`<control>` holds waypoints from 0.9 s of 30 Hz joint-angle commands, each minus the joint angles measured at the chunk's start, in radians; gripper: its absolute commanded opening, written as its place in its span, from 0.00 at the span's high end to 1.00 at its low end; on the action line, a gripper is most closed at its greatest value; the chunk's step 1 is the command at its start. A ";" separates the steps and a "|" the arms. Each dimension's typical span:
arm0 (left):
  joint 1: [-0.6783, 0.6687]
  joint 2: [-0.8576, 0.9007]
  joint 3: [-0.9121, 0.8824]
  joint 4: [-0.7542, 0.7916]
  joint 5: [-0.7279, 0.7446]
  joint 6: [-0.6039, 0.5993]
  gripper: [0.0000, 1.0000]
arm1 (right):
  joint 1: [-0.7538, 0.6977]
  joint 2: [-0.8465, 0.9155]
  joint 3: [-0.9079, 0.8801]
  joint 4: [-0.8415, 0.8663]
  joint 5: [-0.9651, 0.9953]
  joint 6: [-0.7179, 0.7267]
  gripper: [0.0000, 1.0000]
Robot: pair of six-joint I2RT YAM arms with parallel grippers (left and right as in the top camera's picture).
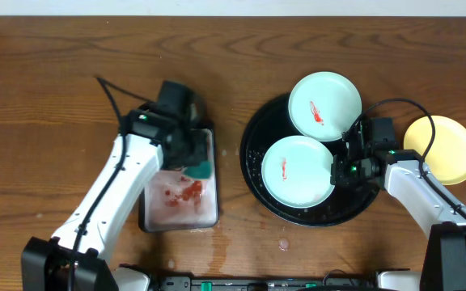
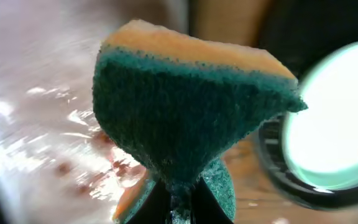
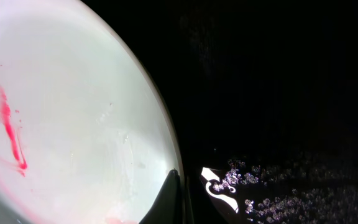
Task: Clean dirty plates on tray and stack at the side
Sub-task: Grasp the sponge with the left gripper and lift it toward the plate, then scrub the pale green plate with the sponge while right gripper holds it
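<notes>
right gripper (image 1: 341,170) seems clamped on the rim of a red-smeared mint-white round plate (image 1: 294,171) on the glossy black tray (image 1: 252,158); left gripper (image 1: 194,164) pinches a green sponge (image 2: 185,106).

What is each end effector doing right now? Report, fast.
Left end effector: closed, holding the sponge.
Right end effector: closed on the rim of a smeared mint plate, as far as shows.

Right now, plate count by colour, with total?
Mint-white: 2, the upper plate and the lower plate, both smeared red, both on the black tray
Yellow: 1, the yellow plate, on the table right of the tray
Total: 3
</notes>
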 commanded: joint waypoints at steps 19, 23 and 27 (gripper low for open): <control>-0.453 0.486 0.124 0.558 0.271 -0.234 0.92 | -0.004 -0.016 0.018 -0.002 -0.009 -0.021 0.99; -0.435 0.535 0.124 0.463 0.115 -0.235 0.92 | -0.004 -0.016 0.018 -0.002 -0.010 -0.021 0.99; -0.423 0.533 0.129 0.303 -0.198 -0.219 0.92 | -0.004 -0.016 0.018 -0.005 -0.013 -0.021 0.99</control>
